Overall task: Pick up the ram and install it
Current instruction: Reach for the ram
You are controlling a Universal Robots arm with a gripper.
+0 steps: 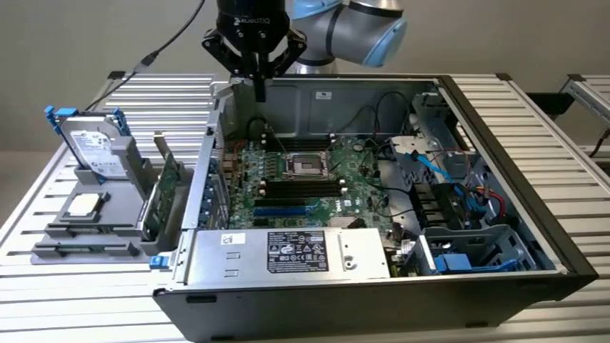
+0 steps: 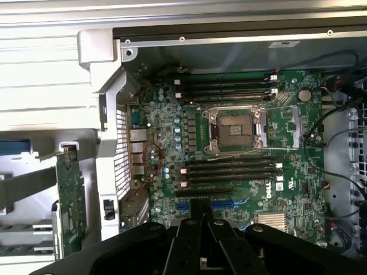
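My gripper [image 1: 259, 91] hangs shut and empty above the back corner of the open computer case [image 1: 496, 164], toward the exterior view's left. In the wrist view its dark fingers [image 2: 200, 209] meet over the green motherboard [image 2: 287, 123]. Black memory slots [image 2: 229, 169] lie on both sides of the processor socket [image 2: 235, 129]; they also show as slots [image 1: 300, 187] in the exterior view. The ram [image 1: 84, 247] looks like a thin dark strip in the front groove of the grey holder [image 1: 57, 230], well away from the gripper.
The holder also carries a silver hard drive with blue brackets [image 1: 96, 146], a processor chip [image 1: 84, 204] and a tall green expansion card [image 1: 170, 187]. The power supply [image 1: 286, 254] fills the case's front. Blue cables [image 1: 448, 168] and a drive cage stand on the exterior view's right.
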